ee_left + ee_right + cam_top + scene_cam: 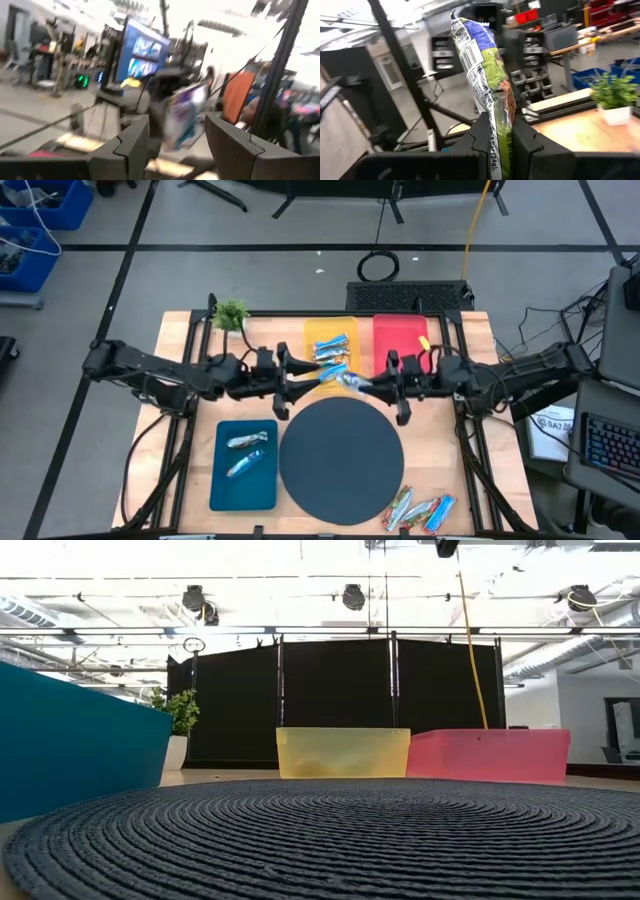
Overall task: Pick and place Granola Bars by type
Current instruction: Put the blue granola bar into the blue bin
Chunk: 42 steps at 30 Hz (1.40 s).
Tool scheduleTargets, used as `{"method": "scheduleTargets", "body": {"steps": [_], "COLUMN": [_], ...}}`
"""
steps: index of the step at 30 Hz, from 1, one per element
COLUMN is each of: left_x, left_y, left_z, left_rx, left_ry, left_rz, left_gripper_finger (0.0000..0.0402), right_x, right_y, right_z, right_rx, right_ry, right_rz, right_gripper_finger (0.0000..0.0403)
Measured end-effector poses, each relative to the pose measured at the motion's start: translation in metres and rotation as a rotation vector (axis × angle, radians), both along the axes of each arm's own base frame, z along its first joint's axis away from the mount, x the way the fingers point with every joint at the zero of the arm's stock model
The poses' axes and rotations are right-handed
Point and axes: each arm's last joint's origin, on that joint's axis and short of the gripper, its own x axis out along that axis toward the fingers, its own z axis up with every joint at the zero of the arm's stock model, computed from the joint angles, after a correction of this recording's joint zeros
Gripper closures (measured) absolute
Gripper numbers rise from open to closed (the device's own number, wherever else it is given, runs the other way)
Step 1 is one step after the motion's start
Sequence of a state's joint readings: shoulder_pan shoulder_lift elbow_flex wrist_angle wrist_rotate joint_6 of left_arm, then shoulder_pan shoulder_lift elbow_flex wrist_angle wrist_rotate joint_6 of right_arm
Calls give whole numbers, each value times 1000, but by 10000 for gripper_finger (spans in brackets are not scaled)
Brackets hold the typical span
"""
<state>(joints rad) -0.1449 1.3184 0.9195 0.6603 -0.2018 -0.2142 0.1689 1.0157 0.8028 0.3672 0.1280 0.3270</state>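
Foil-wrapped granola bar (487,85), blue and green, held roughly level and pinched at one end by the right end effector (368,387), above the surface (180,340) between the dark round mat (341,460) and the yellow tray (330,340). The left end effector (296,385), fingers spread and grasping nothing, faces it closely; in the left wrist view the bar (182,117) shows between those fingers (132,145), suggesting a hand-over.

Risks, as judged: the slick wrapper is gripped only near one end, so it may pivot or slip out; if the right end effector lets go before the left closes, the bar falls onto the mat or surface; the two end effectors are near enough to collide.

Surroundings: bars (332,348) already in the yellow tray; two silvery bars (246,452) in the teal tray (228,488); the red tray (400,335) beside the yellow one; three unsorted bars (418,509) at the surface's front edge; a small plant (231,313) at the back. Nothing stands between the held bar and the trays.
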Motion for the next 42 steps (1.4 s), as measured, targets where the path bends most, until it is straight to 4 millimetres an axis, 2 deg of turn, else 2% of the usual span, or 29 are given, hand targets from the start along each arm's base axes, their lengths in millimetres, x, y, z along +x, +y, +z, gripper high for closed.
{"method": "scheduleTargets", "body": {"steps": [7,12,18,25,31,34,37,39,42], "left_x": [21,28,31,33,34,35,36,37,33], "left_y": [-5,-6,4,15,18,18,16,15,12], "left_z": [-21,-18,-11,-15,-10,-8,-4,-2,2], "left_rx": [-48,-43,-31,-85,-73,-97,-102,-113,-145], "left_ry": [37,28,51,104,85,106,124,166,330], "left_rz": [-73,-81,-28,116,64,24,-66,-110,-152], "left_gripper_finger": [206,206,206,206,214,268,358,365,367], "right_x": [10,26,38,41,41,41,40,39,34], "right_y": [-15,-19,-21,-21,-21,-21,-21,-20,-16], "right_z": [-3,-11,-19,-23,-22,-20,-19,-17,-14], "right_rx": [19,47,74,73,69,51,38,70,165], "right_ry": [-15,-25,-41,-25,-33,-48,-63,-68,-46], "right_rz": [-26,8,18,33,75,73,76,105,262], "right_gripper_finger": [378,378,379,379,379,341,278,240,197]}}
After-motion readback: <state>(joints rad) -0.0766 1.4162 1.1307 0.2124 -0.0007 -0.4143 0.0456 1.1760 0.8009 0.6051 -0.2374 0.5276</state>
